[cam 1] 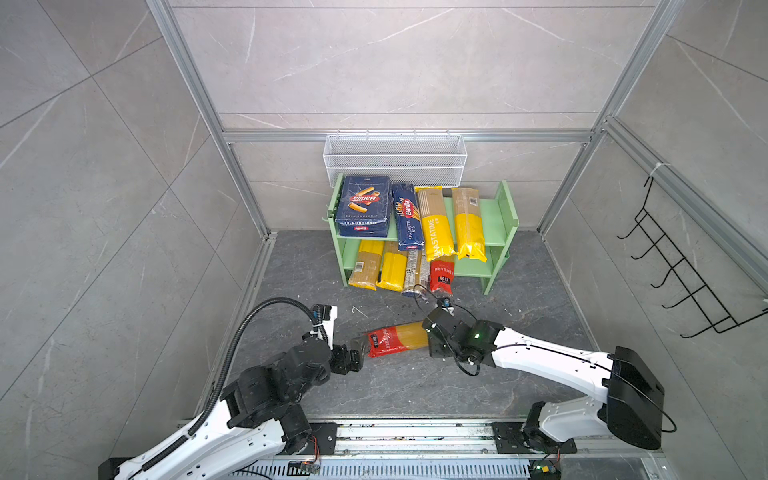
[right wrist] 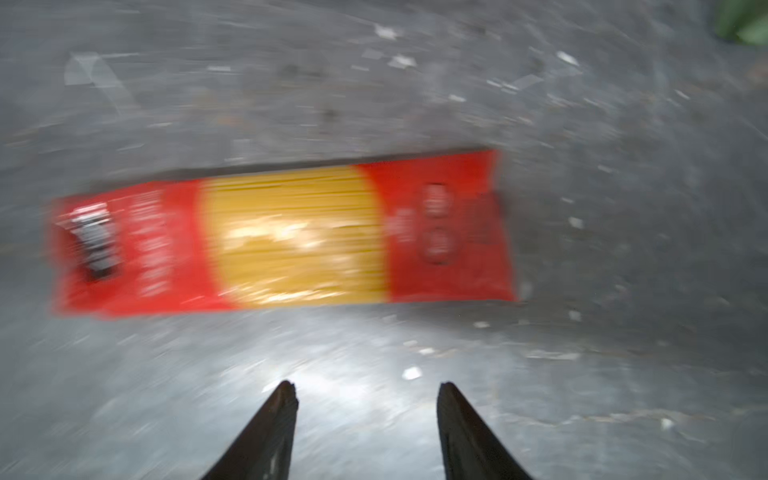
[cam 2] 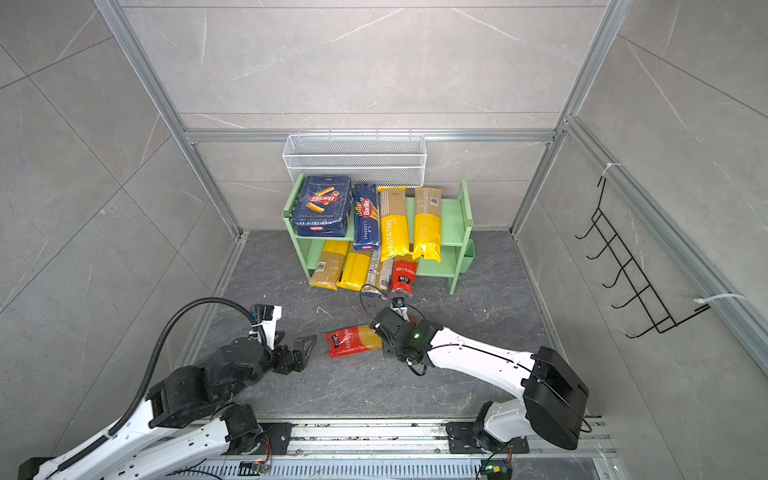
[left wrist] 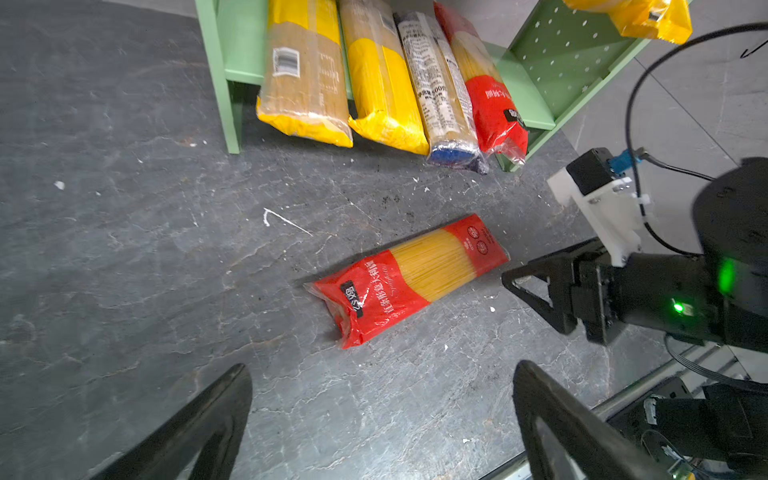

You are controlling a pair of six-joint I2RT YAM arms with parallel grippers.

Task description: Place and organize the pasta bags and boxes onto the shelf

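A spaghetti bag with red ends [cam 1: 395, 338] [cam 2: 355, 340] [left wrist: 409, 276] [right wrist: 282, 237] lies flat on the dark floor, free of both grippers. My right gripper [right wrist: 366, 385] [left wrist: 528, 286] hovers at its right end, open and empty. My left gripper [left wrist: 382, 370] [cam 2: 305, 345] is wide open just off the bag's left end. On the green shelf [cam 1: 496, 220], the top tier holds the wide blue box [cam 1: 363, 205], the narrow blue box [cam 1: 407, 216] and two yellow bags [cam 1: 434, 224]. Several bags [cam 1: 392, 272] lie on the lower tier, sticking out at the front.
A white mesh basket [cam 1: 395, 160] hangs on the back wall above the shelf. A black hook rack [cam 1: 681, 270] is on the right wall. Aluminium posts frame the cell, and the arms' base rail [cam 1: 415, 436] runs along the front. Pasta crumbs dot the floor.
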